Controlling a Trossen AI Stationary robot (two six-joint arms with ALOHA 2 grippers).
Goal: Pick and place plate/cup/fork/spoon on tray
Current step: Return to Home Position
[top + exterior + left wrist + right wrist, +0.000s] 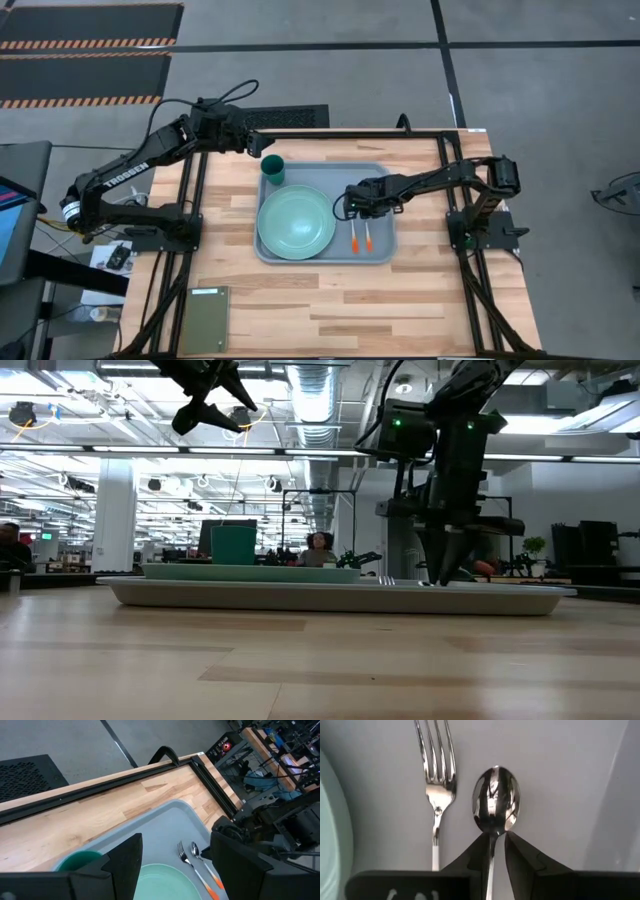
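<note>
The light blue-grey tray [383, 178] lies mid-table. On it are the pale mint plate [296, 222], the dark teal cup [273, 168] upright at its far left corner, and the fork [438, 770] beside the spoon [496, 797], both flat on the tray's right part. My right gripper [496, 837] points down at the spoon's neck with its fingers nearly closed on it. My left gripper [262, 143] is open and empty, up in the air over the tray's far left corner by the cup [77, 861]. My right gripper has its two fingers on either side of the spoon's neck [493, 841], just behind the bowl. It comes from above, pointing down, across the spoon. The spoon lies flat on the tray floor, bowl up, parallel to the fork.
A flat olive-green rectangle [207, 320] lies at the table's near left. The black frame rails run along the table's far edge [100, 782] and its sides. Bare wood shows in front of the tray.
</note>
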